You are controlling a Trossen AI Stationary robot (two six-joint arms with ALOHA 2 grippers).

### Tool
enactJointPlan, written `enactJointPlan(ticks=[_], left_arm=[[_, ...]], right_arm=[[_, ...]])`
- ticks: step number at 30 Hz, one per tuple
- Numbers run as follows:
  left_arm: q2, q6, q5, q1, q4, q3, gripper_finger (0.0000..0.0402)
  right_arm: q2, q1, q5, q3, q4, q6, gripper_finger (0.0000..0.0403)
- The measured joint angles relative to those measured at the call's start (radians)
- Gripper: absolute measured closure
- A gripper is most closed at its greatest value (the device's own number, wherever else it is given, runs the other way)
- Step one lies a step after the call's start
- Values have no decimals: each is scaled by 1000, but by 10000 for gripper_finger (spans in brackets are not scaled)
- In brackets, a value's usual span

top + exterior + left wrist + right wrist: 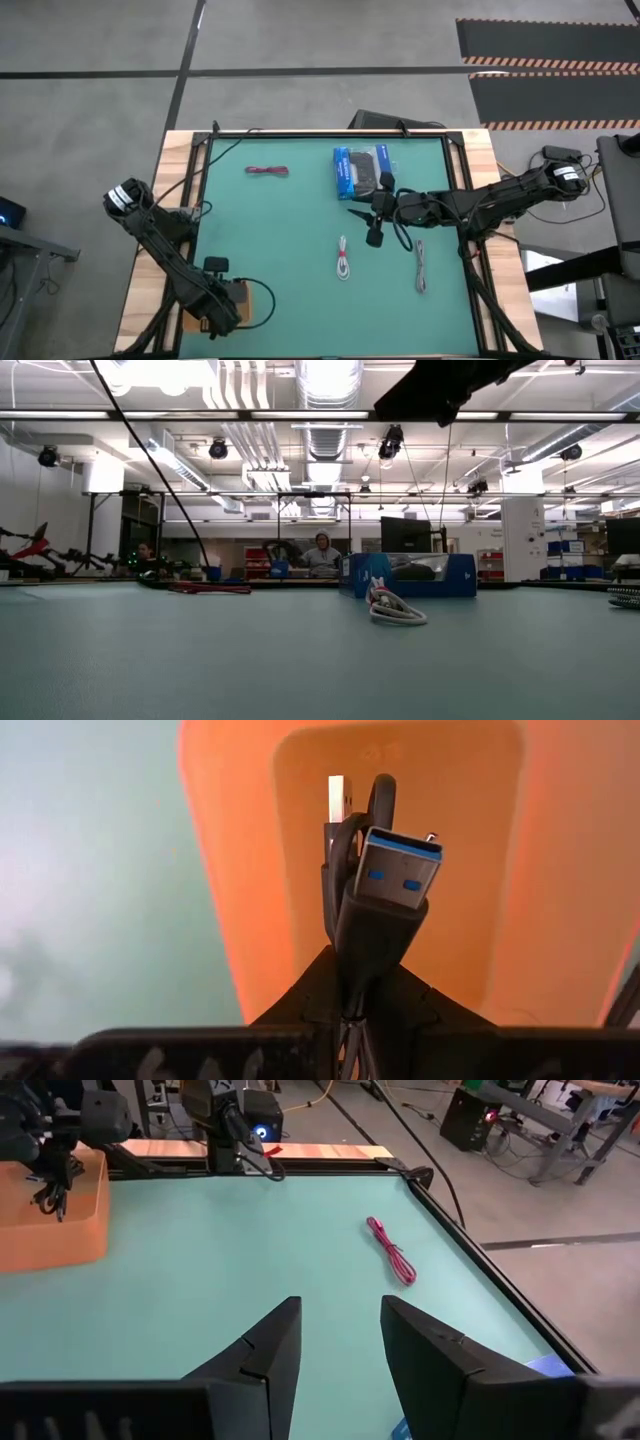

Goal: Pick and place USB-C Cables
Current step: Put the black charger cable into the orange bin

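My left gripper (pixel 222 300) is at the table's near left corner, over an orange tray (pixel 240 290), shut on the folded black cable (pixel 385 890). The right wrist view shows that cable (pixel 50 1188) hanging inside the tray (pixel 60 1240). My right gripper (pixel 335 1345) is open and touches nothing. It hovers mid-table (pixel 362 212) next to the blue box, pointing toward the table's left side. The red cable (pixel 267 171) lies flat on the far left part of the mat, the white cable (pixel 344 260) near the middle, and the grey cable (pixel 420 268) to its right. My left gripper pinches the black cable's folded bundle (pixel 352 982) between its two fingers (pixel 300 1005), several strands together. The blue-tongued plug (pixel 400 870) and a second metal plug (pixel 340 798) stick out past the fingertips toward the tray floor. Whether the cable touches the tray, I cannot tell.
A blue-and-black packaged box (pixel 362 170) lies at the far middle of the mat, just beyond my right gripper. The low view shows the white cable (pixel 395 608) in front of that box (pixel 410 575). A raised frame (pixel 455 180) borders the green mat. People sit far behind the table.
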Motion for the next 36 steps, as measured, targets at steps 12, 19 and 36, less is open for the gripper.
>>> enactJointPlan(ticks=[12,19,36], left_arm=[[0,2,11,-5,86,-93,389],[2,2,13,-7,104,-108,389],[3,-1,88,-14,188,-185,389]], right_arm=[[0,0,0,-2,0,0,275],[0,0,0,-2,0,0,271],[0,0,0,-3,-26,19,274]])
